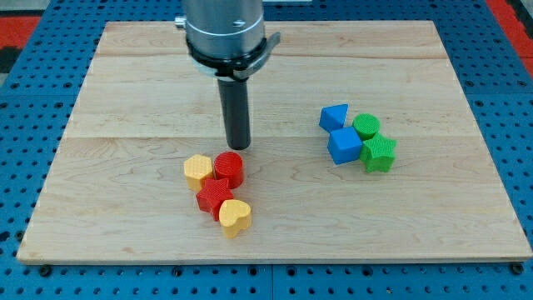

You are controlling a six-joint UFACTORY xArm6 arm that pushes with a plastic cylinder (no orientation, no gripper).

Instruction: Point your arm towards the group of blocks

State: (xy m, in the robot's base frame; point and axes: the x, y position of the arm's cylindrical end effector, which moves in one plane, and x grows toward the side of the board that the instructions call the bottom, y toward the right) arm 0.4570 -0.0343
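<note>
Wooden board (125, 100), my tip (239, 147) just above the red cylinder (229, 168); no jaws on this tool.

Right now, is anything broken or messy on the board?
Nothing stands out. My tip sits just above the red cylinder in the red and yellow cluster. The blue and green cluster sits tidy at the view's right.

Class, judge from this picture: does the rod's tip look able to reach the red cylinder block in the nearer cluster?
Probably yes. My tip sits just above the red cylinder block in the view, almost touching it, with only bare wooden board between them. The yellow block stands beside the cylinder, not in the path.
</note>
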